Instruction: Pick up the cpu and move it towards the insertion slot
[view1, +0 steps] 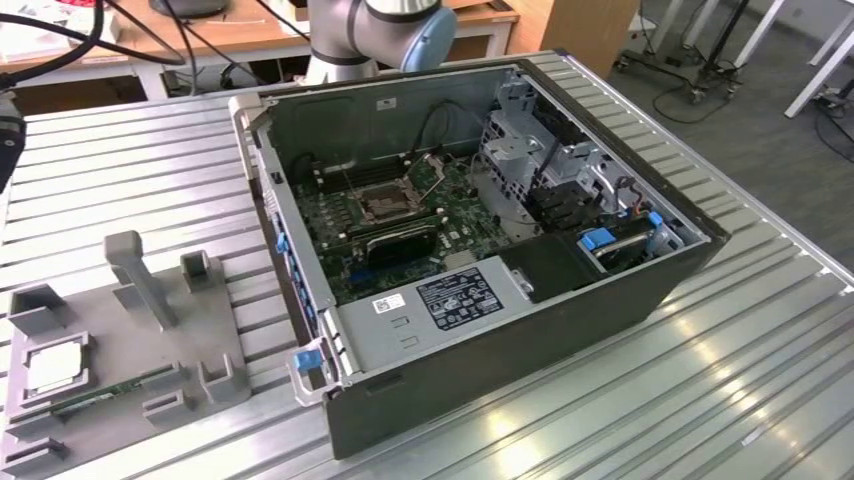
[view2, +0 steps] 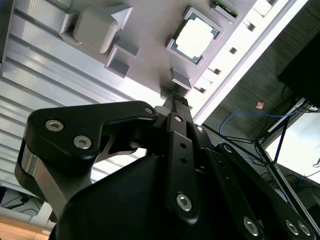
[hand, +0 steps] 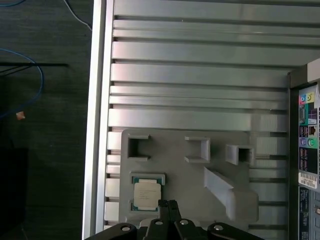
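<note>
Pickup not yet begun, I judge; gripper (hand: 168, 204), fingers pressed together and empty, hangs above the grey tray (hand: 190, 170) holding the cpu (hand: 147, 194); grasping needs them spread.

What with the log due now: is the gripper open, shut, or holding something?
Gripper: shut, fingertips together, holding nothing; the cpu lies in the grey tray.

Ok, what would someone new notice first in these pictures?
The open computer case in the middle of the slatted table, its green circuit board and the insertion slot laid bare. Then the pale cpu in the grey tray at the exterior view's left, with the gripper near it in the first wrist view.
</note>
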